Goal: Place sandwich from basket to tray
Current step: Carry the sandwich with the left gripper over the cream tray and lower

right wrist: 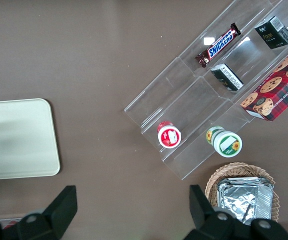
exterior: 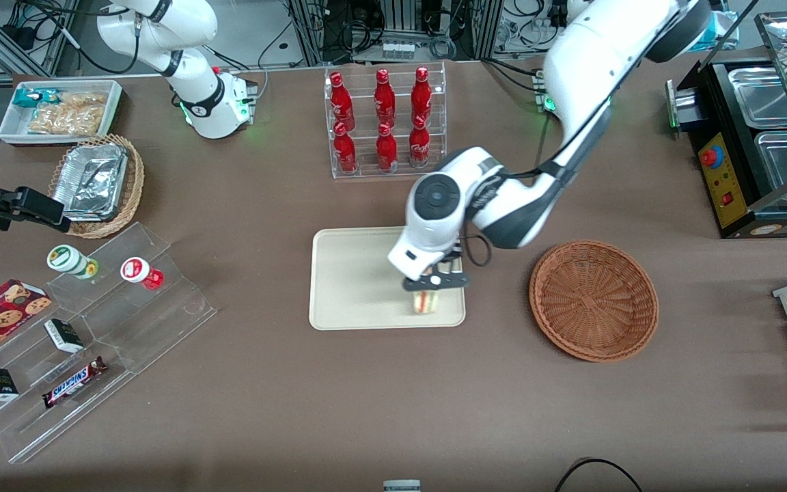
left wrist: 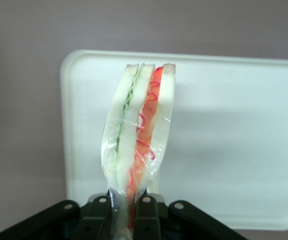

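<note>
My left gripper [exterior: 434, 281] is shut on the wrapped sandwich [exterior: 424, 301] and holds it over the cream-beige tray [exterior: 352, 280], at the tray's corner nearest the front camera and the basket. In the left wrist view the sandwich [left wrist: 139, 135] hangs from the fingers [left wrist: 146, 217], white bread with green and red filling along its edge, above the tray [left wrist: 233, 140]. I cannot tell whether it touches the tray. The reddish-brown wicker basket [exterior: 594, 299] stands empty beside the tray, toward the working arm's end of the table.
A clear rack of red bottles [exterior: 385, 119] stands farther from the front camera than the tray. A clear stepped display [exterior: 86, 335] with snacks and a tan basket of foil trays [exterior: 96, 184] lie toward the parked arm's end. A black food warmer [exterior: 755, 137] stands at the working arm's end.
</note>
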